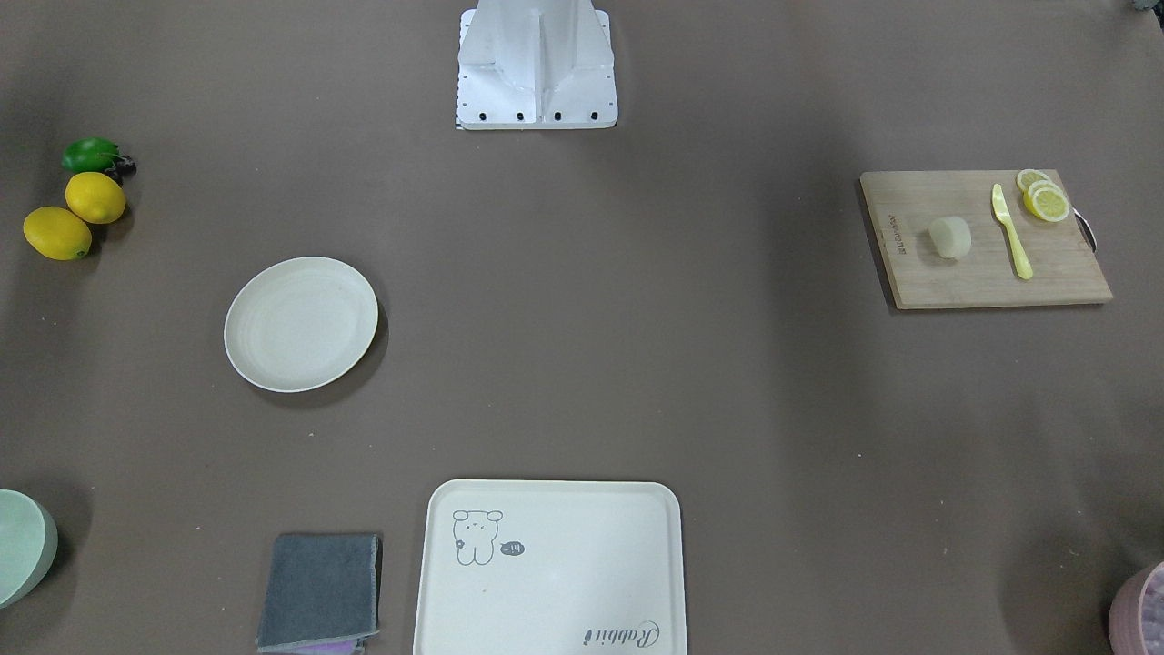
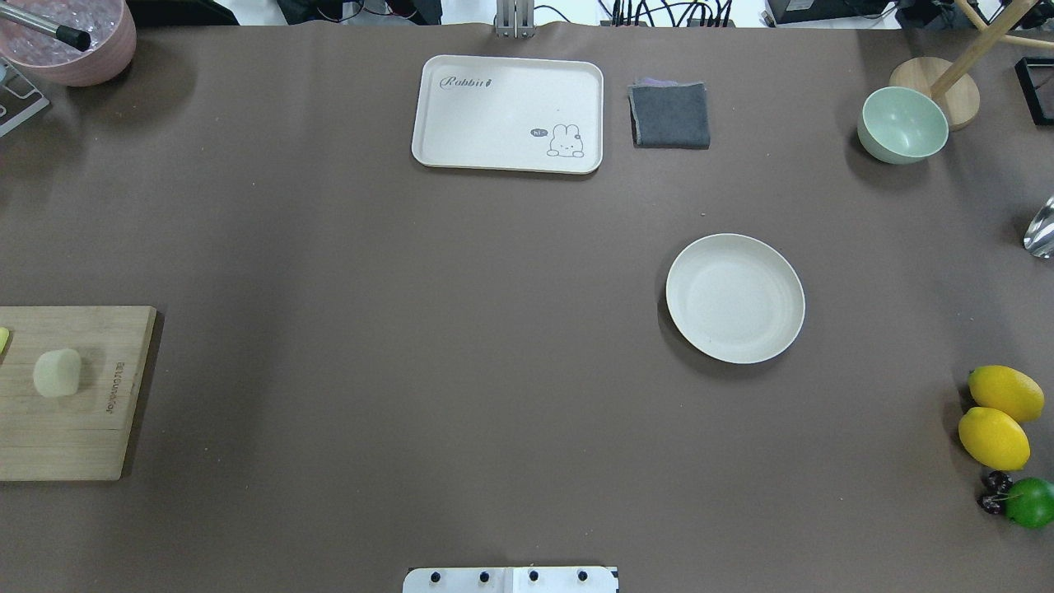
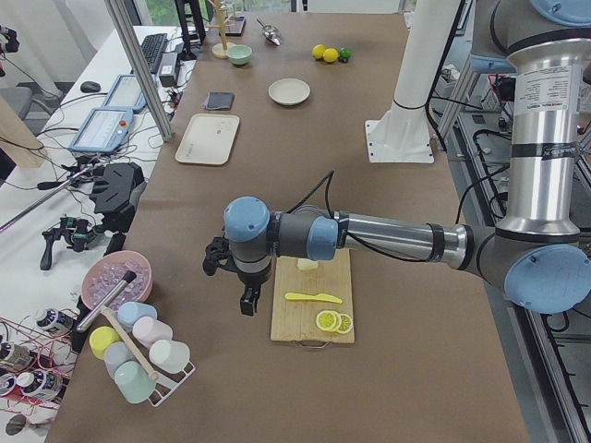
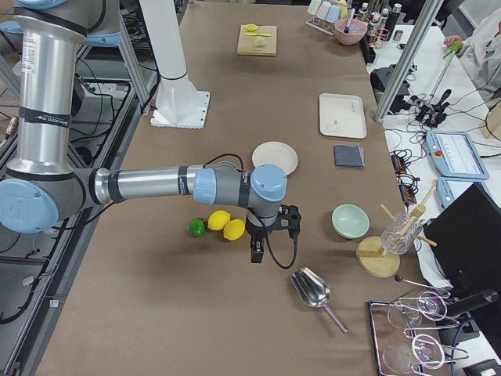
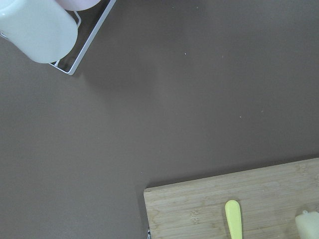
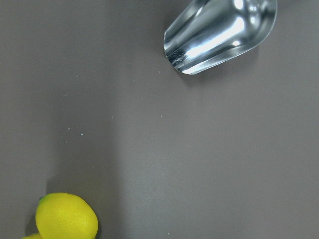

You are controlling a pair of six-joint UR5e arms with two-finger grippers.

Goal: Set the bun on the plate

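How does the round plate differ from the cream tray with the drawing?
The plate is round; the tray is rectangular with rounded corners. The plate is plain; the tray bears a rabbit drawing and the word Rabbit. The plate lies toward the robot's right; the tray sits centred at the far edge. Both are cream, shallow, rimmed and empty.

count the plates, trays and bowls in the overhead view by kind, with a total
plate: 1
tray: 1
bowls: 2, the green bowl and the pink bowl
total: 4
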